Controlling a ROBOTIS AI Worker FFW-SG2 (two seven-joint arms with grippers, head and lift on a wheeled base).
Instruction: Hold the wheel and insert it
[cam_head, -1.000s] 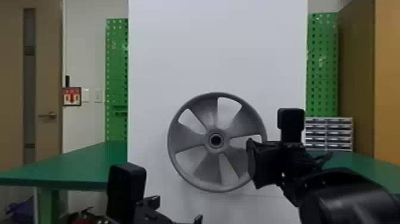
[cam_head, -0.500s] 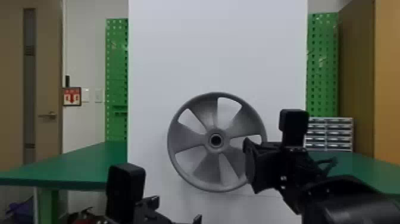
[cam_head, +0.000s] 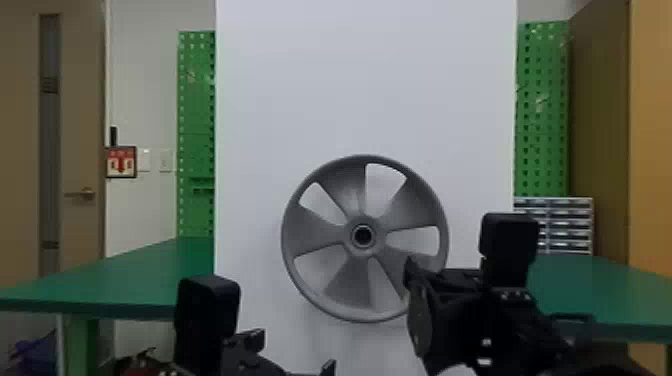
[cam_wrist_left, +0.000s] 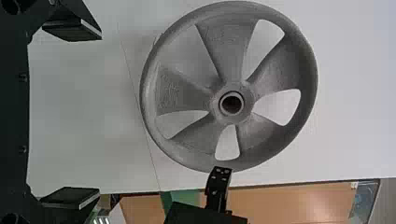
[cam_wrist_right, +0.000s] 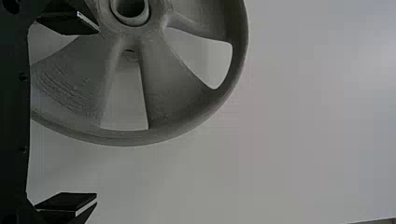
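One sign, with a red arrow pointing down.
In the head view, a small square sign (cam_head: 121, 173) in a dark frame hangs on the pale wall (cam_head: 145, 90) at the left, just beside the door (cam_head: 82, 115) and near two switch plates (cam_head: 165, 161); it has a red band along its top and a red arrow (cam_head: 120, 165) on white below, with a small mark on either side of the arrow, and the print on the band is too small to read.
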